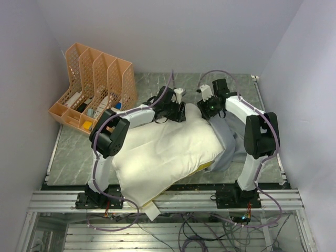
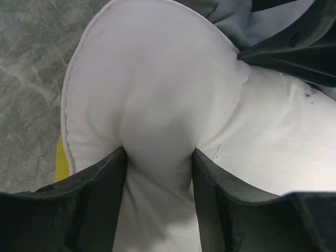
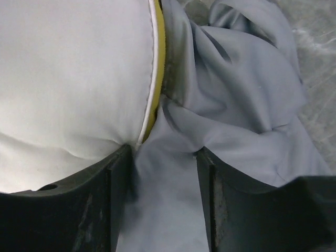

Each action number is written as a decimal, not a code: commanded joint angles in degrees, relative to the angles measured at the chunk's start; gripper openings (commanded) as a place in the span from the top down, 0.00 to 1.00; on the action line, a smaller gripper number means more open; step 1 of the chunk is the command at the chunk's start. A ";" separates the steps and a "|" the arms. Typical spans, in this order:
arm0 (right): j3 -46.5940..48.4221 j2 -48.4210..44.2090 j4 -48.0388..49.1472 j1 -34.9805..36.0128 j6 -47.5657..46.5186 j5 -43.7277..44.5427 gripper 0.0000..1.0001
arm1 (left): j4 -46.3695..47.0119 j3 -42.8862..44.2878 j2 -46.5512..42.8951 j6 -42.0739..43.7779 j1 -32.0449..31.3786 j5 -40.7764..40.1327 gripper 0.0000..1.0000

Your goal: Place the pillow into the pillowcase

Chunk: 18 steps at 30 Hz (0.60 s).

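Left fingers [image 2: 94, 210] closing on pillow [image 2: 157, 100] corner; right fingers [image 3: 84, 210] closing on pillowcase [image 3: 236, 105] fabric beside it, apparently to draw the case over.

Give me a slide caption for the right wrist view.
Right gripper is closing on pillowcase fabric beside the pillow, at its yellow edge.

Cream pillow [image 1: 168, 149] – yellow edge; blue-grey pillowcase [image 1: 227, 142]; orange rack [image 1: 94, 89].
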 commanded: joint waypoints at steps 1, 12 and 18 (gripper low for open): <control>0.44 1.58 0.31 0.81 0.35 1.60 0.51 | 0.83 2.65 2.49 -1.36 -0.18 6.60 0.43; 5.54 2.34 5.63 0.82 5.77 -2.19 1.00 | 8.41 3.86 4.13 -0.07 -0.31 19.35 0.93; 8.33 2.88 10.83 0.86 15.42 -10.74 1.00 | 8.17 5.52 4.51 2.80 -1.45 26.43 0.93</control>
